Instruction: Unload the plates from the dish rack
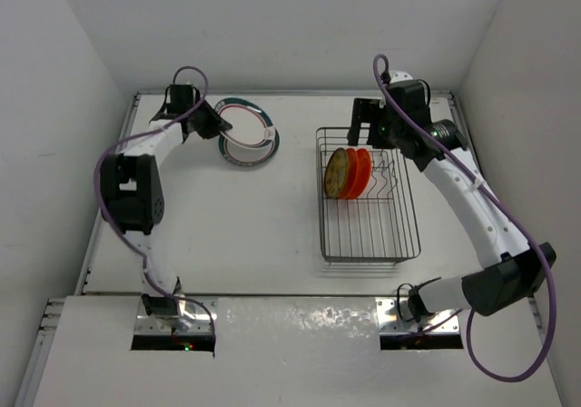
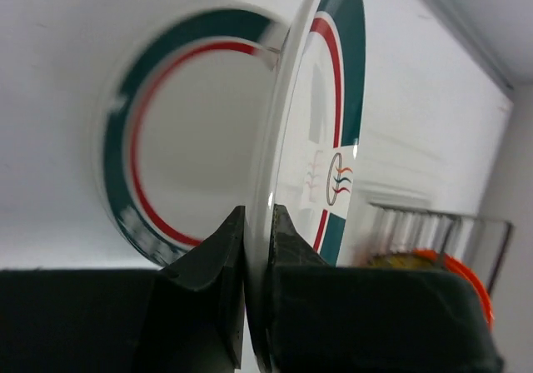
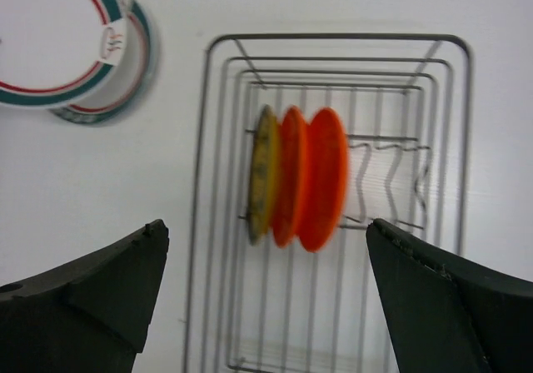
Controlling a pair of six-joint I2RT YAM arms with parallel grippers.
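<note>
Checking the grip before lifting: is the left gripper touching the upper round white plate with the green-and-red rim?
Touching. The left wrist view shows the left gripper clamped on the rim of the white plate, a finger pressed against each face.

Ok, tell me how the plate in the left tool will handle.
The green-rimmed plate looks glossy, so it may slip in the left tool, which pinches only its rim. Gripped at one edge without sagging, it is probably stiff.

White-shelled arms [image 1: 150,142] with black joints and black wedge-shaped jaws — a purple cable [image 1: 510,377] loops along each.
</note>
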